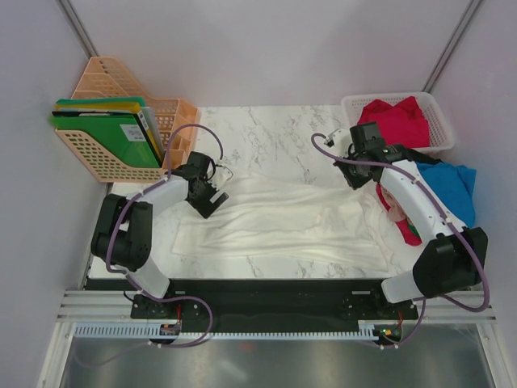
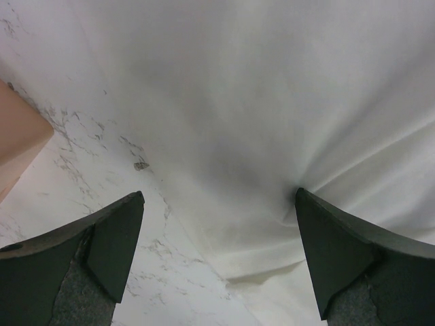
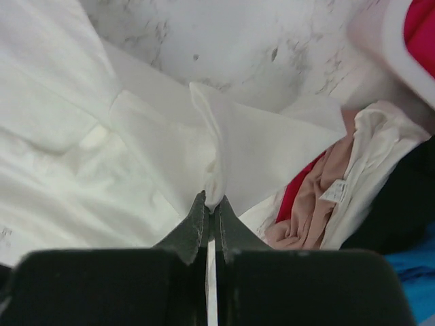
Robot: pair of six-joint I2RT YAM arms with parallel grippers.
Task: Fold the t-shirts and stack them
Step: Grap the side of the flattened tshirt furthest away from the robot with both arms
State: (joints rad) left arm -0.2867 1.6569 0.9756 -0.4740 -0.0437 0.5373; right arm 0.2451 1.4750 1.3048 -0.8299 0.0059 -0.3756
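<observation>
A large white t-shirt [image 1: 283, 222] lies spread across the marble table. My left gripper [image 1: 212, 198] hovers open over its upper left edge; in the left wrist view the dark fingers [image 2: 115, 238] straddle the shirt's hem [image 2: 272, 102] and bare marble, with the left gripper [image 2: 219, 192] holding nothing. My right gripper [image 1: 355, 178] is at the shirt's upper right corner, and in the right wrist view this gripper [image 3: 212, 200] is shut on a raised fold of the white shirt [image 3: 136, 142]. Beige [image 3: 309, 204], red [image 3: 296, 190], black [image 3: 401, 197] and blue [image 1: 452, 186] shirts lie heaped at the right.
A white mesh basket [image 1: 432, 105] at the back right holds a red shirt [image 1: 396, 121]. An orange file rack [image 1: 105, 162] with green folders [image 1: 105, 133] stands at the back left, close to the left arm. Grey walls enclose the table on both sides.
</observation>
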